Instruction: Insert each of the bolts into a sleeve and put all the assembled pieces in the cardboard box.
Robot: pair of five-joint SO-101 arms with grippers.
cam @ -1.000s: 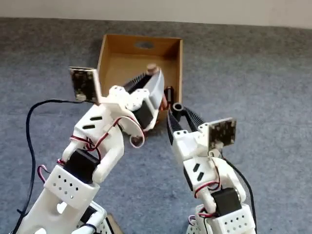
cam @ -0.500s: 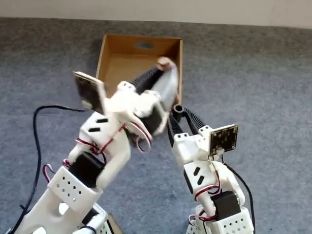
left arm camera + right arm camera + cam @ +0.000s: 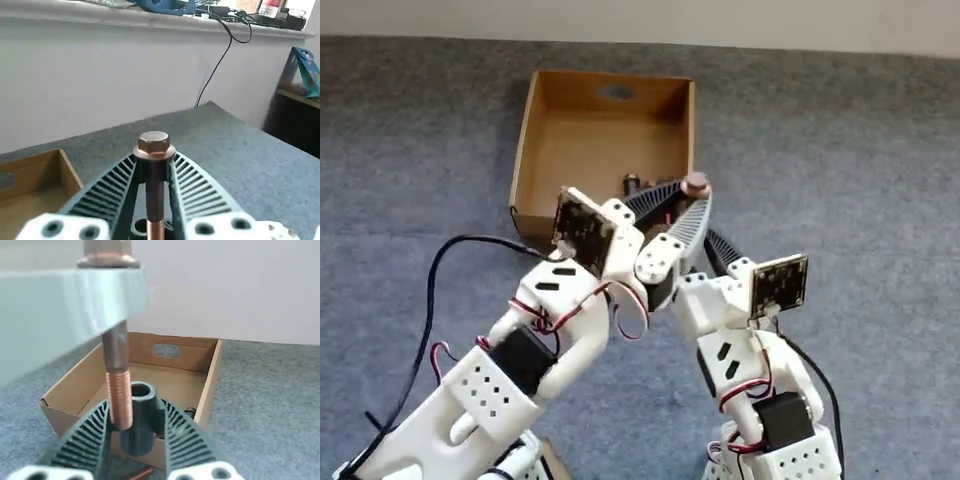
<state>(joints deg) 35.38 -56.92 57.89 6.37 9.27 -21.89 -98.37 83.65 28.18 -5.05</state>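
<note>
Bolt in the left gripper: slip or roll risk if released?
The bolt looks like solid metal: probably stiff, heavy for its size. Round shank, so likely to roll if dropped, arcing around its wider head. Smooth upper shank may slide between the ribbed fingers, though the flange sits atop them.

One cardboard box (image 3: pixel 570 100). Two bolts: an upright bolt (image 3: pixel 153 150) held in the left gripper, and a loose bolt (image 3: pixel 139 473) lying on the counter just in front of the box's near wall. One dark sleeve (image 3: pixel 142 412). Several more pieces (image 3: pixel 189 412) inside the box, dark sleeve-like and copper bolt-like ones. Two arms: left arm (image 3: pixel 545 330), right arm (image 3: pixel 735 345).
</note>
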